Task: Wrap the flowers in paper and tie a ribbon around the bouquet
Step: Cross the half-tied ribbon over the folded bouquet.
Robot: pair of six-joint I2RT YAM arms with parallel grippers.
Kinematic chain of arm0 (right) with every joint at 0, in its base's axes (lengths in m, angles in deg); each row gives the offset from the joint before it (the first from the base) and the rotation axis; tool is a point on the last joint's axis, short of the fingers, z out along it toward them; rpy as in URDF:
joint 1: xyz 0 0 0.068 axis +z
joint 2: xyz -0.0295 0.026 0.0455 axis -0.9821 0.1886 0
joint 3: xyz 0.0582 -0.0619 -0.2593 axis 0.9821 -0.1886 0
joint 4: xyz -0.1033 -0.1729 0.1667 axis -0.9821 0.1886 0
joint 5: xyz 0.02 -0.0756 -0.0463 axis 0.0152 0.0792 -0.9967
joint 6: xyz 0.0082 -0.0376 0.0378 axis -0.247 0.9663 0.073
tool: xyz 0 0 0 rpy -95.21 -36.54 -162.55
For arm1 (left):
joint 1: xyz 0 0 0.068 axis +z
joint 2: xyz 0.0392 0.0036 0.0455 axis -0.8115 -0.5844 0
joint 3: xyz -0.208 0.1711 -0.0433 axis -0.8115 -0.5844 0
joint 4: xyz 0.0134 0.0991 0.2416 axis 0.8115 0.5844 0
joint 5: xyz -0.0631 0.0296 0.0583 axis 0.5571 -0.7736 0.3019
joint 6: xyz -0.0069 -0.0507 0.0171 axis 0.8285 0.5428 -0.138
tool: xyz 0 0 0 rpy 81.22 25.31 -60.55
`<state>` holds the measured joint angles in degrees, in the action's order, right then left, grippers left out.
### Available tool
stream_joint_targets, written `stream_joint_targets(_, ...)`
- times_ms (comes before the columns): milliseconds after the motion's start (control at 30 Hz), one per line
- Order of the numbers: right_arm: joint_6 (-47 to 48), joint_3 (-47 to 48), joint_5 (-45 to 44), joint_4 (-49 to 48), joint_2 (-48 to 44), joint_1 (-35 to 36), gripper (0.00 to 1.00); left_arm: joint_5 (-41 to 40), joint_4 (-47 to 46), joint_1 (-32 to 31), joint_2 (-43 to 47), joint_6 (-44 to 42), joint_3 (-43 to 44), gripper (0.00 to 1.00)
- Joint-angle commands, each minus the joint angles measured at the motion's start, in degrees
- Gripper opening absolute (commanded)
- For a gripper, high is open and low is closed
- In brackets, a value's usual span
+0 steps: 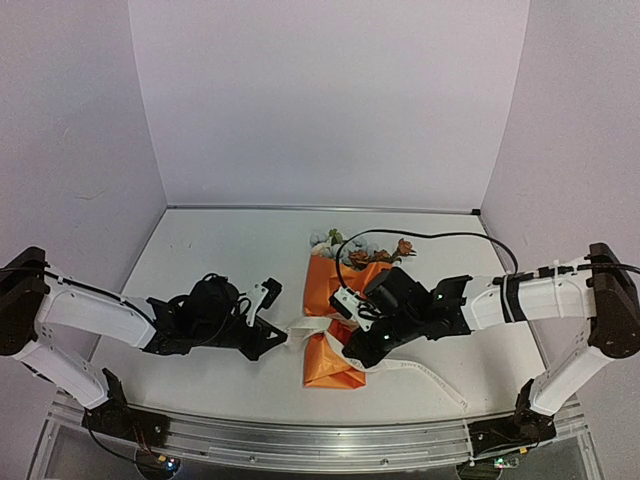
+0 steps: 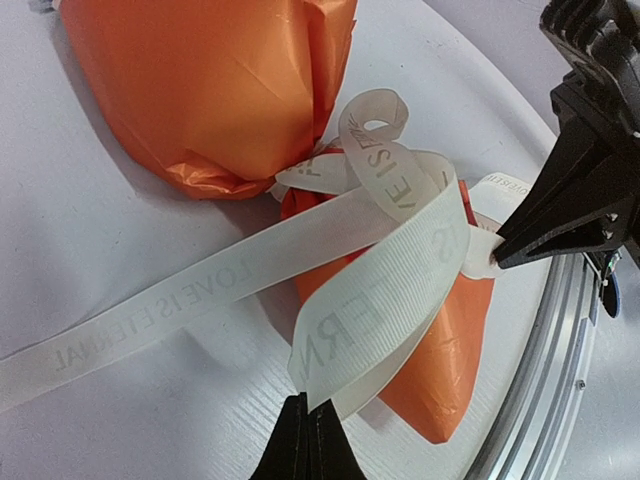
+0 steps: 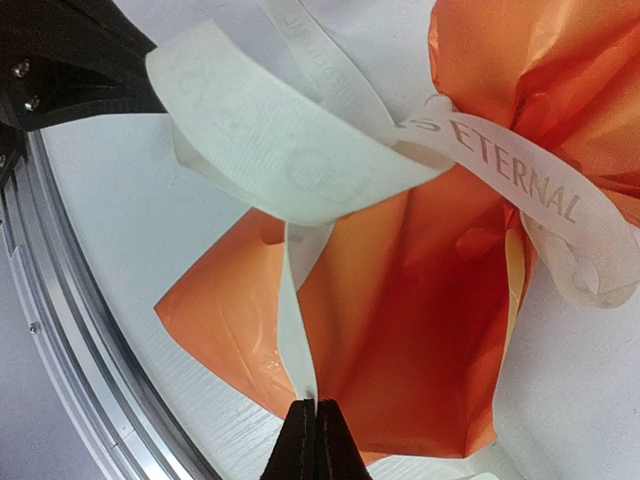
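The bouquet lies mid-table, its flowers (image 1: 360, 247) pointing away and the orange paper (image 1: 328, 352) bunched round the stems. The cream ribbon (image 1: 300, 330) circles the paper's waist, crossed into a loose loop (image 2: 375, 120). My left gripper (image 1: 283, 340) is shut on a folded ribbon loop (image 2: 400, 270) at its tips (image 2: 308, 405). Just right of the bouquet's lower end, my right gripper (image 1: 352, 352) is shut on a ribbon strand (image 3: 296, 330), seen edge-on at its tips (image 3: 316, 405), over the paper (image 3: 420, 320). Each gripper's fingers show in the other's wrist view, the right's (image 2: 560, 215) and the left's (image 3: 70, 70).
A loose ribbon tail (image 1: 440, 385) trails toward the near right. The aluminium rail (image 1: 300, 440) runs along the table's near edge, close to the paper's tip. A black cable (image 1: 430, 237) arcs over the flowers to the right arm. Walls close the back and sides.
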<state>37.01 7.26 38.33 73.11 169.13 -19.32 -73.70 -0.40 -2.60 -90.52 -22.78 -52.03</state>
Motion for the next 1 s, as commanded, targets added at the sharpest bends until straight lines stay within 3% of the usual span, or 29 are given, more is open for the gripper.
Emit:
stream_joint_targets(0, -0.78, -0.58, -6.22, 1.40, -2.94, -0.13, 0.00, -3.46, -0.29, -0.03, 2.99, 3.32, -2.70, 0.00)
stream_joint_targets(233, -2.86, -2.46, -9.75, 2.74, -4.45, -0.67, 0.00, -7.04, -1.67, 0.06, 6.39, 6.80, -6.76, 0.00)
stream_joint_targets(600, -4.01, 0.96, -15.83, 4.31, -3.09, -0.80, 0.00, -6.19, -2.54, 0.01, 5.17, 7.87, -7.96, 0.03)
stream_joint_targets(967, -4.12, 4.10, -9.90, 4.70, -0.41, -0.82, 0.00, -6.09, -2.09, -0.01, 8.24, 7.08, -6.32, 0.36)
